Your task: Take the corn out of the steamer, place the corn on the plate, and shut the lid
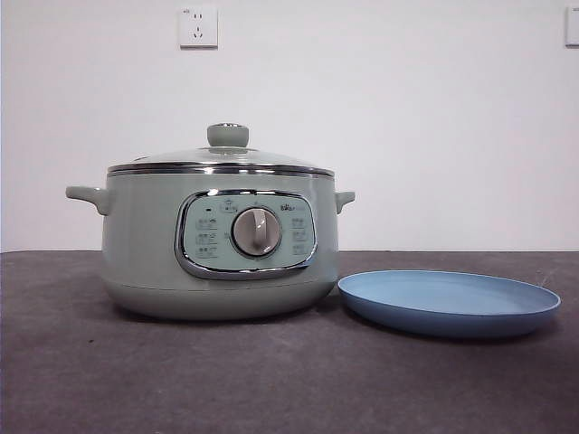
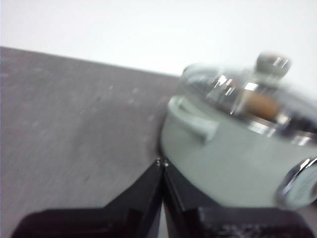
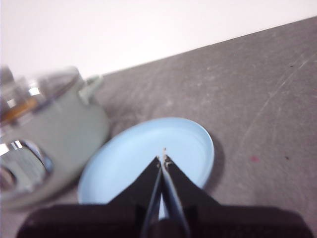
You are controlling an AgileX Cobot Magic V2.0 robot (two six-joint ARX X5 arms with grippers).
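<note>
- A white wall with a socket (image 1: 198, 26) stands behind a dark grey table (image 1: 271, 380).
- Left hand (image 2: 162, 162): pressed shut, holding nothing, hanging just beside the steamer's side handle (image 2: 195, 123).
- The steamer (image 1: 145, 244) sits left of centre, its lid (image 1: 222, 161) on and seated level.
- The corn (image 2: 260, 105) shows only as a blurred orange shape through the glass, so it seems to lie inside the pot.
- The lid looks heavy, stiff, breakable and slick; the knob (image 1: 228, 135) is the sensible grip.
- The corn is likely light, smooth and prone to roll; pinch it across the middle.
- The plate (image 1: 507, 316) lies just right of the steamer, nothing on it.
- Right hand (image 3: 162, 159): also closed and empty, above the plate.
</note>
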